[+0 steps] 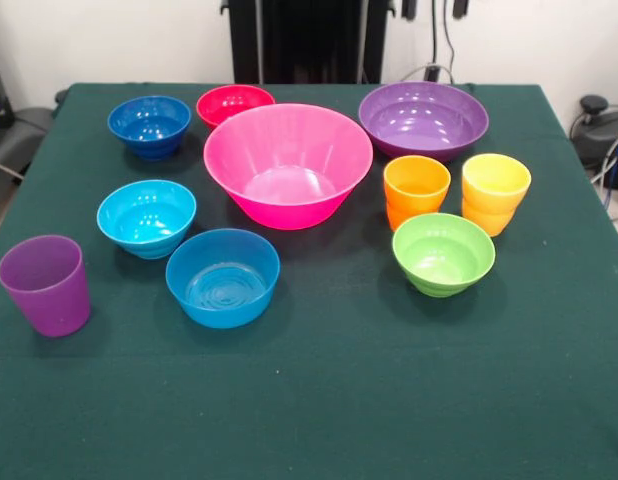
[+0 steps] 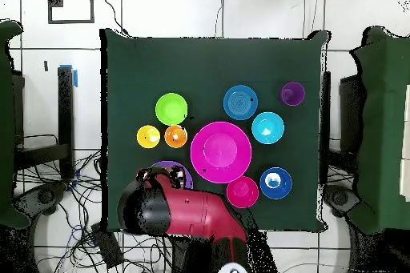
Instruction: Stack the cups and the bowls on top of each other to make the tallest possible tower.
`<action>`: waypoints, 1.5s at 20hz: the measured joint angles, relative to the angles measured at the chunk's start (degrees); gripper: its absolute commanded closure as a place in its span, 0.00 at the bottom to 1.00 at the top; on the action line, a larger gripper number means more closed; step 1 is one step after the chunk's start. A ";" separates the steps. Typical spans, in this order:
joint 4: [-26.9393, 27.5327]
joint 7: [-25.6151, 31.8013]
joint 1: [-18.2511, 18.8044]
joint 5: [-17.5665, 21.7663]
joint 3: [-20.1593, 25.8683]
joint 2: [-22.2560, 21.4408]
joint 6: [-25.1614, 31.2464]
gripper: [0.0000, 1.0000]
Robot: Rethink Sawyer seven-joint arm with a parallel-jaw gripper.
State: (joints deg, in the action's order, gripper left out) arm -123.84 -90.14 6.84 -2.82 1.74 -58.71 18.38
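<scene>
All bowls and cups stand apart, upright, on the green table; nothing is stacked. The big hot-pink bowl is in the middle. Around it are the large purple bowl, mid blue bowl, lime green bowl, cyan bowl, dark blue bowl and red-pink bowl. The purple cup, orange cup and yellow cup stand alone. My arm's end hangs over the purple bowl's edge in the overhead view.
The red and black arm lies drawn back over the table's edge at the robot's side. The pedestal stands behind the table. Cables and grey equipment lie off the table's sides.
</scene>
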 measured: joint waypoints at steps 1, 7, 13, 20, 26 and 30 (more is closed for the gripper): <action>0.24 0.00 -0.01 -0.01 0.01 1.10 -0.87 0.00; 2.02 0.00 -0.01 0.02 0.06 7.40 -4.03 0.00; 3.41 0.00 -0.01 0.90 0.14 11.93 -5.81 0.00; 3.95 0.00 -0.01 1.54 0.16 14.67 -6.93 0.00; 3.97 0.00 -0.01 1.62 0.17 15.78 -6.93 0.00; 3.97 0.00 -0.01 1.62 0.18 16.11 -6.92 0.00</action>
State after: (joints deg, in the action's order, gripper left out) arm -119.87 -90.14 6.84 -1.20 1.92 -42.59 11.46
